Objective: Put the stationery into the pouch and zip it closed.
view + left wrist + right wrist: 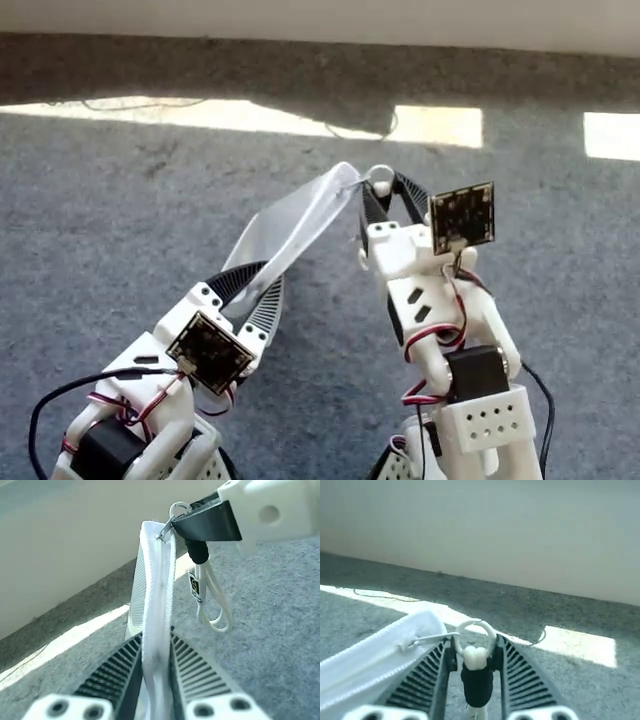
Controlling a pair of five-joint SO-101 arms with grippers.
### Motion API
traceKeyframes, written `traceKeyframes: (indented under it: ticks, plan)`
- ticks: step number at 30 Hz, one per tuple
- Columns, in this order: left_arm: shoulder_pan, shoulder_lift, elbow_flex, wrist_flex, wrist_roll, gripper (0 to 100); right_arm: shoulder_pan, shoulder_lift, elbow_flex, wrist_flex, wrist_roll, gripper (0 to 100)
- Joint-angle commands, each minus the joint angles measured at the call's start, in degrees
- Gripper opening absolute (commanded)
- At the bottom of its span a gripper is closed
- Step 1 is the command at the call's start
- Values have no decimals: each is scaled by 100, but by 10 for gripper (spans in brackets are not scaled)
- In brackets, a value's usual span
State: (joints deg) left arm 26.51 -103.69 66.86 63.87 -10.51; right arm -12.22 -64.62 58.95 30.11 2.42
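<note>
Both grippers clamp: the left gripper (156,642) on one end of the pouch (300,225), the right gripper (475,647) on the pull loop (470,622) at the pouch's other end. The zip (151,580) seems nearly shut, though I can't confirm; pull straight along the pouch, keeping it taut.

Plain indoor rm, office or home can't tell: grey carpet-like surface (120,200), bare white wall (495,530), sun patches (437,125), thin cable (100,103) by wall's foot.
</note>
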Motion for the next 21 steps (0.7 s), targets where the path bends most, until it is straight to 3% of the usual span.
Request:
traceKeyframes:
  ticks: [1,13,21]
  plan:
    - [-119,-92,-119,158,35,5,673,655,-277,-84,-211,33]
    - [-119,-92,-119,158,35,5,866,1103,-549,-48,-440,40]
    - [-365,-84,-119,105,26,5,558,567,-549,866,-448,271]
